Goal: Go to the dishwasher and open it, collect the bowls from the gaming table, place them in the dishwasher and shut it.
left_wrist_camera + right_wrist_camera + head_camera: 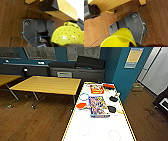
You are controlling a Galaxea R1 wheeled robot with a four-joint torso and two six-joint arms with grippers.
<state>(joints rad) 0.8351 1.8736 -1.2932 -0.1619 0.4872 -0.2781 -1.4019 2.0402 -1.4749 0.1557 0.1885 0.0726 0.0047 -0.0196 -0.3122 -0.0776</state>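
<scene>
A yellow-green bowl with small holes (67, 36) hangs over the brown wood floor in the left wrist view, held at its lower edge by my left gripper (53, 44). A plain yellow bowl (120, 38) hangs with its mouth tilted up over the floor in the right wrist view, with my right gripper (137, 44) shut on its rim. The dishwasher is out of view.
Straight ahead stands a long white table with a yellow edge (100, 128), carrying a board-game box (98, 106), a red paddle (81, 105) and dark pucks. A wooden table (50, 84) stands to the left, a blue pillar (125, 74) to the right. Light wooden furniture (62, 11) is close to both arms.
</scene>
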